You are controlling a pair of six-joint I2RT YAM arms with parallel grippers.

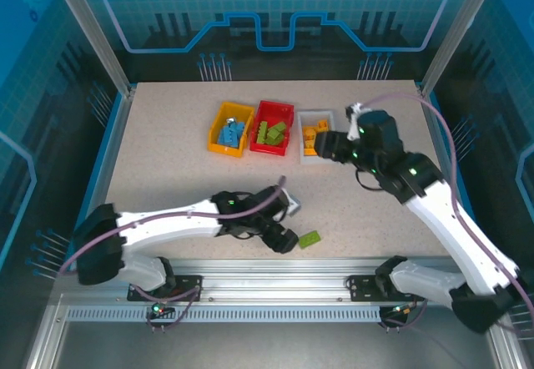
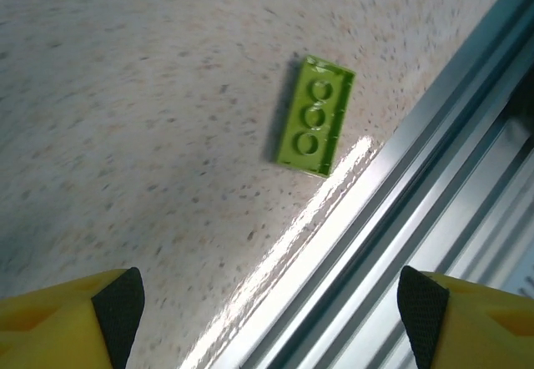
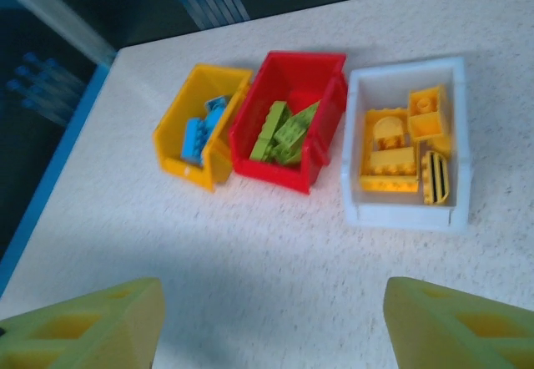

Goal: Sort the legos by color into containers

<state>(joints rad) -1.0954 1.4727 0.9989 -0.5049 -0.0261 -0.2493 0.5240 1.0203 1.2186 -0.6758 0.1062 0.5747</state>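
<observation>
**Near rail, one green brick loose; three filled bins farther back**

Yellow fingertips (image 2: 117,302) of the left end effector (image 2: 269,306) stand wide apart at the bottom of the left wrist view, with nothing between them. It hangs open over the speckled, matte bench (image 2: 125,118). Ahead of it and slightly to its right lies a single green brick (image 2: 314,116), flat on the bench, upside down, with three round tubes in a row in its hollow underside. Its long axis points away from the end effector, leaning a little to the right. A ribbed, shiny aluminium rail (image 2: 400,210) runs diagonally just beside the brick's right side, crowding that side of it.

Farther out, the right end effector (image 3: 275,327) also hangs open, its pale green fingers spread and empty. Ahead of it three open rectangular plastic bins sit side by side: a yellow bin (image 3: 179,139) to its left holding blue bricks (image 3: 200,131), a red bin (image 3: 275,173) in the middle with green bricks (image 3: 284,131), and a white bin (image 3: 400,214) to its right with yellow-orange bricks (image 3: 400,144).
</observation>
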